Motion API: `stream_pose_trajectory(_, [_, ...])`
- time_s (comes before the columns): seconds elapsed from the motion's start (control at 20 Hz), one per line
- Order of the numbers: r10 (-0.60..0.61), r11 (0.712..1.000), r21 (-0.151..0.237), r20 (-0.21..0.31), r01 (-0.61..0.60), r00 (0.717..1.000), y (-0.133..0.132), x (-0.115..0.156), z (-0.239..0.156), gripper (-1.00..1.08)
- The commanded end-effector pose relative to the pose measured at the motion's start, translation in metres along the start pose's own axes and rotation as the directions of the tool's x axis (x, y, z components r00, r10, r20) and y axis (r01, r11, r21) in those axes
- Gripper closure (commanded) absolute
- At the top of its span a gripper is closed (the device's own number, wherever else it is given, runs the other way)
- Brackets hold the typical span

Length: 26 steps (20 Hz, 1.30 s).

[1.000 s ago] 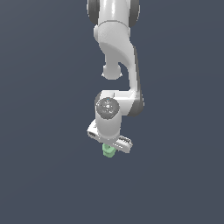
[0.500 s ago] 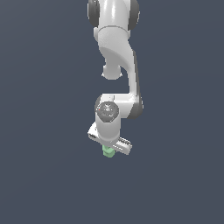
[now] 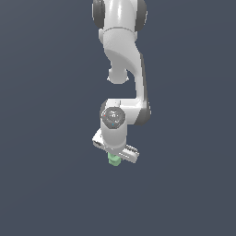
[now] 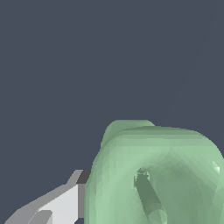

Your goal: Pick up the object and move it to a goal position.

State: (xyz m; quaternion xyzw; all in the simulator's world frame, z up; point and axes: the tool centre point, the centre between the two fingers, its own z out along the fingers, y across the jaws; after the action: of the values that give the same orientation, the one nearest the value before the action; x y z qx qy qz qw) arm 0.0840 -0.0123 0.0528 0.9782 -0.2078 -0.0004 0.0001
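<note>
Mint-green object (image 3: 113, 159) pinched in the gripper (image 3: 114, 159), long axis along it, hollow end facing the wrist camera

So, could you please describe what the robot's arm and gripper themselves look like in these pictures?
The glossy white arm is built from rounded, tube-like segments with dark grey bands at the joints. A round dark grey cap sits on the wrist. The white gripper is a flat bar with grey edges; the wrist view shows one pale grey, angular finger. No cables are visible.

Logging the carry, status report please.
Gripper shut on mint-green cylinder. Cylinder's hollow end faces the wrist camera. Nothing visible in the way.
</note>
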Motion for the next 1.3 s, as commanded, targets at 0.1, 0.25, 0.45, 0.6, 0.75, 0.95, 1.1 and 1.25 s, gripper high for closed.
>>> stream_pose_trajectory(0.1, [0.000,1.000,0.000,-0.001,0.000,1.000,-0.001,-0.002,-0.006,1.08])
stream_pose_trajectory(0.25, [0.000,1.000,0.000,-0.001,0.000,1.000,-0.002,-0.004,-0.017,1.08])
stream_pose_trajectory(0.45, [0.000,1.000,0.000,-0.001,0.000,1.000,-0.004,-0.010,-0.038,1.08])
stream_pose_trajectory(0.6, [0.000,1.000,0.001,0.000,0.000,1.000,-0.006,-0.016,-0.061,1.08])
stream_pose_trajectory(0.75, [0.000,1.000,0.001,0.000,0.000,1.000,-0.009,-0.024,-0.090,1.08])
stream_pose_trajectory(0.95, [0.000,1.000,0.001,0.000,0.000,1.000,-0.013,-0.036,-0.135,1.08])
stream_pose_trajectory(1.1, [0.000,1.000,0.001,0.000,0.000,1.000,-0.017,-0.045,-0.169,1.08])
stream_pose_trajectory(1.25, [0.001,1.000,0.000,-0.001,-0.001,1.000,-0.020,-0.053,-0.204,1.08])
